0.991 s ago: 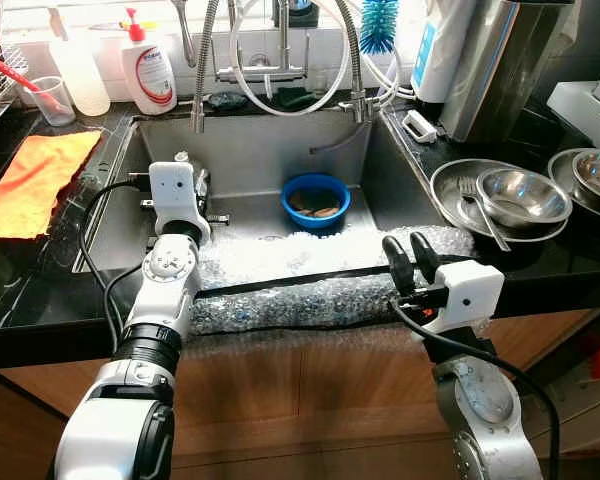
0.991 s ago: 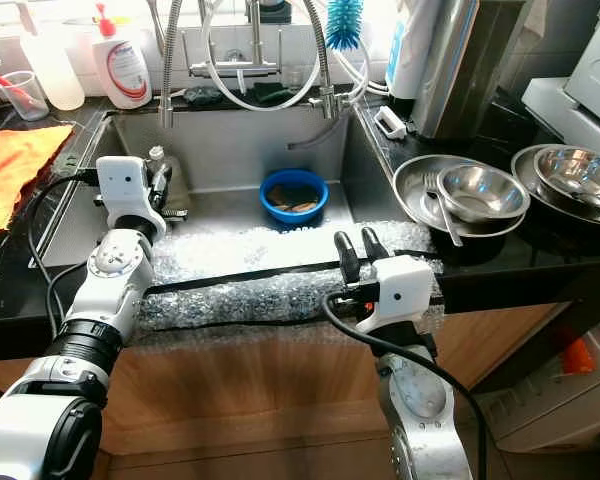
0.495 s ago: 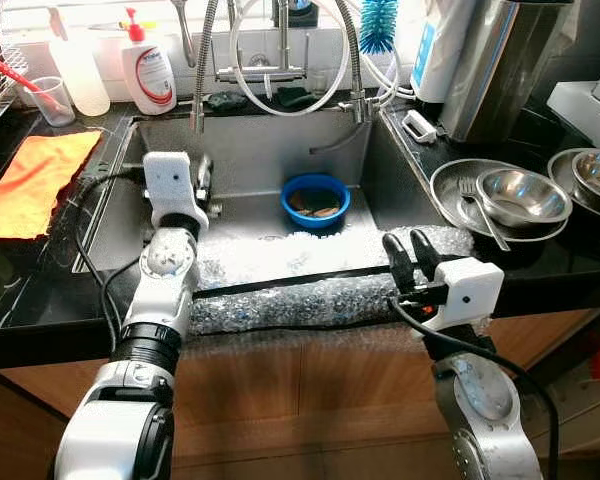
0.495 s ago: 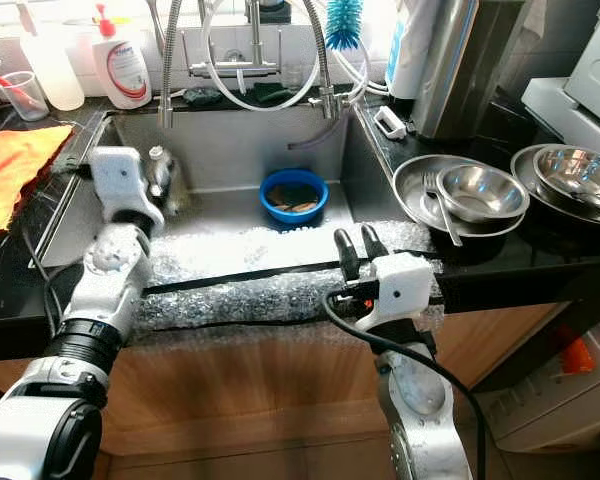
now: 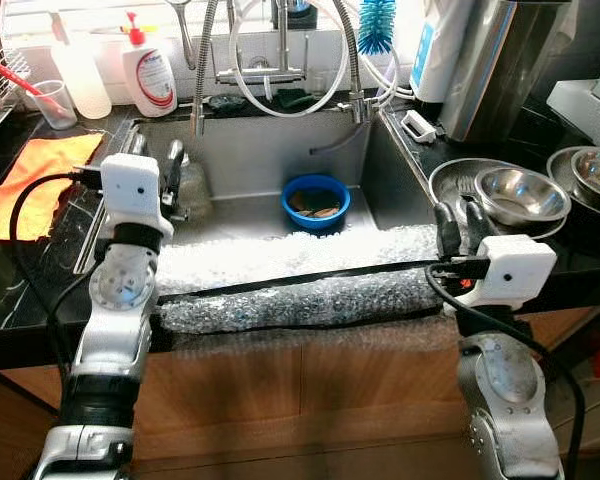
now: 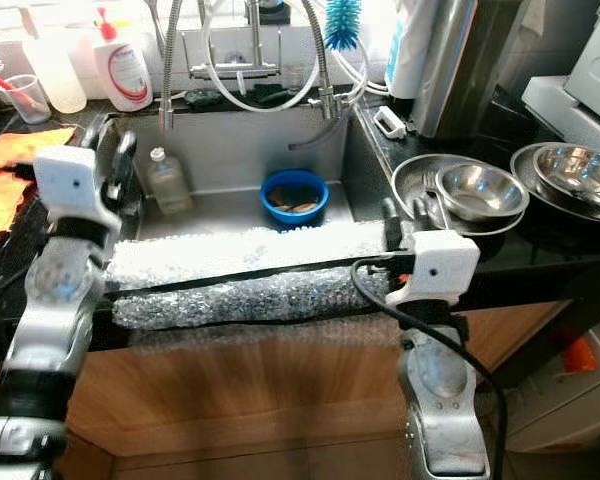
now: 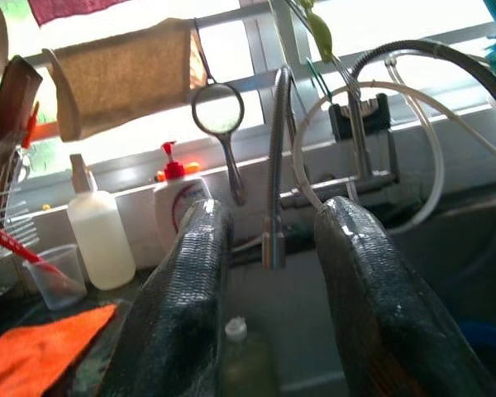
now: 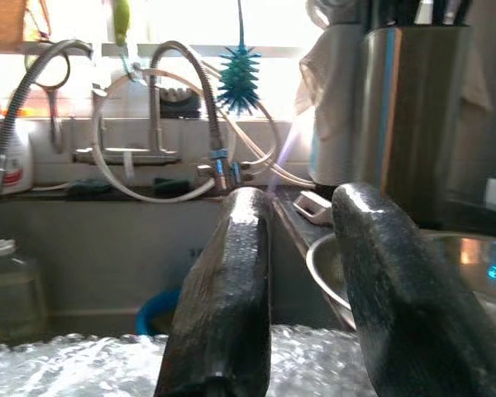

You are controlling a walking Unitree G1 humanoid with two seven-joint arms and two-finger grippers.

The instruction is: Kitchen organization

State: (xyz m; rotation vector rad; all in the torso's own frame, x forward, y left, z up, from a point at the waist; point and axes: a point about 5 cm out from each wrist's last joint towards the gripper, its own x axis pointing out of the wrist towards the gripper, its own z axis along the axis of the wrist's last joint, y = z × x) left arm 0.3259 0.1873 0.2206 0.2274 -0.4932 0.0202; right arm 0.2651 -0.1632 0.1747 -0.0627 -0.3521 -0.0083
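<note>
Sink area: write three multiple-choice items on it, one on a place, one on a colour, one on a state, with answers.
1. Where is the blue bowl?
A. Inside the sink
B. On the orange cloth
C. On the right counter

2. What colour is the cloth on the left counter?
A. Green
B. Orange
C. White

3. How is the left tool just now?
A. Shut on the soap bottle
B. Open and holding nothing
C. Shut on the blue bowl

Answers:
1. A, the bowl sits on the sink floor below the taps.
2. B, the cloth lies bright orange beside the sink.
3. B, its two fingers stand apart with only the small bottle in the sink seen beyond them.
</note>
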